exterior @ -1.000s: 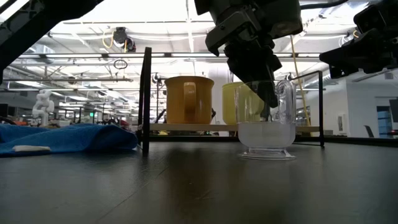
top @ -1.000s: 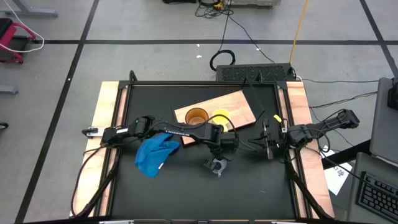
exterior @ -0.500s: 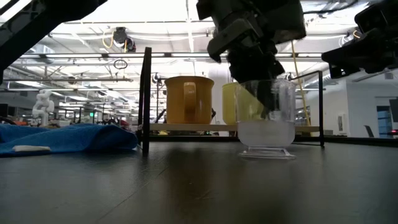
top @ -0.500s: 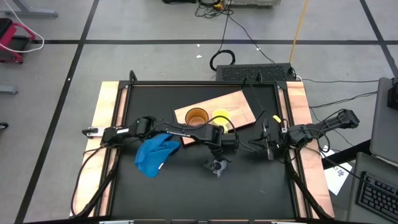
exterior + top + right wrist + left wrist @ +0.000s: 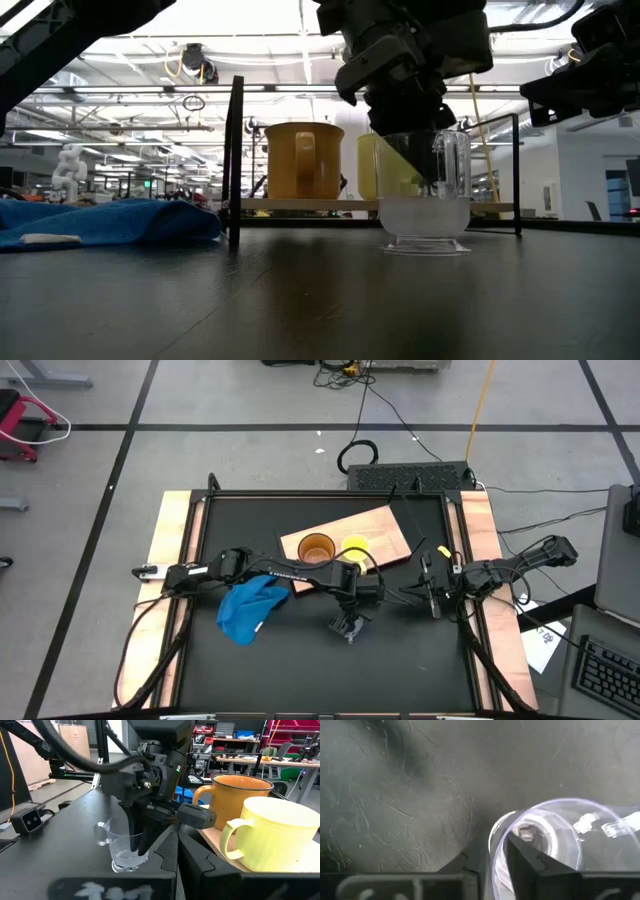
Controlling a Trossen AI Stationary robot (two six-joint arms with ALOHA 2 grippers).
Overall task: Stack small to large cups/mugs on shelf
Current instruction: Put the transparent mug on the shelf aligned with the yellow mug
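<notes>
A small clear plastic cup (image 5: 425,200) with a handle stands on its base on the black tabletop, near the middle; it also shows in the high view (image 5: 348,626) and the right wrist view (image 5: 125,845). My left gripper (image 5: 420,155) comes down into it and is shut on its wall. The orange-brown mug (image 5: 316,547) and the yellow mug (image 5: 355,547) stand upright side by side on the light-wood shelf board (image 5: 385,525) behind the cup. My right gripper (image 5: 412,590) hangs shut and empty to the right of the cup, pointing at it. My left gripper has one finger (image 5: 527,862) inside the clear cup and one finger (image 5: 472,867) outside, with the cup's wall at the rim (image 5: 495,862) between them. The fingers come from above, pointing down. The cup stands upright with its base (image 5: 425,245) on the tabletop.
A blue cloth (image 5: 250,608) lies crumpled on the tabletop's left half, under my left arm. A black frame post (image 5: 235,160) stands at the table's far side. Wooden strips (image 5: 170,560) run along the left and right edges.
My left gripper has moved down a little with the clear cup between its fingers. The cup has slid slightly along the tabletop and still stands upright on its base.
</notes>
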